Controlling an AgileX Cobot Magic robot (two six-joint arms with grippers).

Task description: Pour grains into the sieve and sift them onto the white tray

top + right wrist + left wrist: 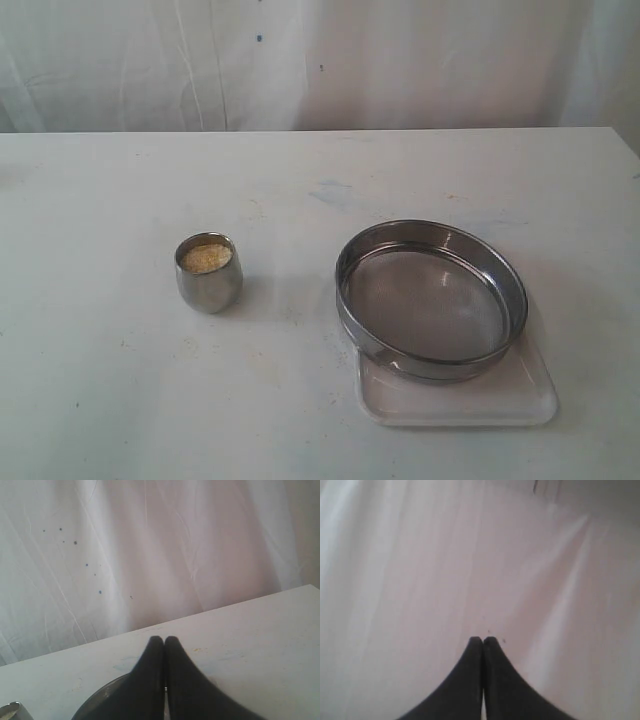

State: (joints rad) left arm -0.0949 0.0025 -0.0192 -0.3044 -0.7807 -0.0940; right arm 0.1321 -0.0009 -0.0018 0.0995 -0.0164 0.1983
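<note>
On the scuffed white tabletop (120,380), towards its right side in the exterior view, the wide round shallow steel sieve with a fine mesh bottom (425,305) sits on the flat translucent-white rectangular plastic tray (460,408). It covers most of the tray, whose near edge and corners show past the shiny rim. Well apart to the sieve's left stands the small rounded steel cup (209,288), upright, and the yellowish grains (206,258) fill it nearly to the brim. A creased white cloth (300,60) hangs behind the table. The left gripper (483,640) has its two dark fingers pressed together with nothing between them, facing the cloth. The right gripper (164,639) is likewise closed and empty, with part of the sieve's rim in sight behind its fingers
</note>
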